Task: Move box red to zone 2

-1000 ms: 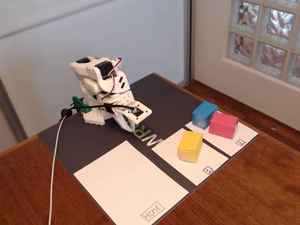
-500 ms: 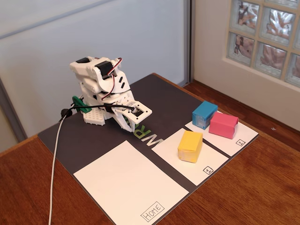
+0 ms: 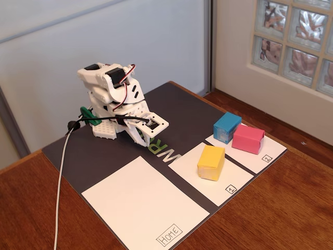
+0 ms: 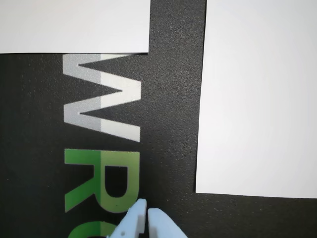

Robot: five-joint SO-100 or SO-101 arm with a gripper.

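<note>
Nothing moved since the earlier frames. Arm (image 3: 112, 99) folded up at the back of the dark mat (image 3: 93, 153), gripper (image 4: 146, 213) low over the printed letters (image 4: 101, 148), fingertips pressed together, holding nothing. Red box (image 3: 247, 139) sitting on the white sheet marked 2 (image 3: 266, 154), touching the blue box (image 3: 227, 127) behind it. Yellow box (image 3: 211, 162) on the neighbouring sheet marked 1 (image 3: 221, 187), apart from both. Home sheet (image 3: 140, 205) nearest the camera.
</note>
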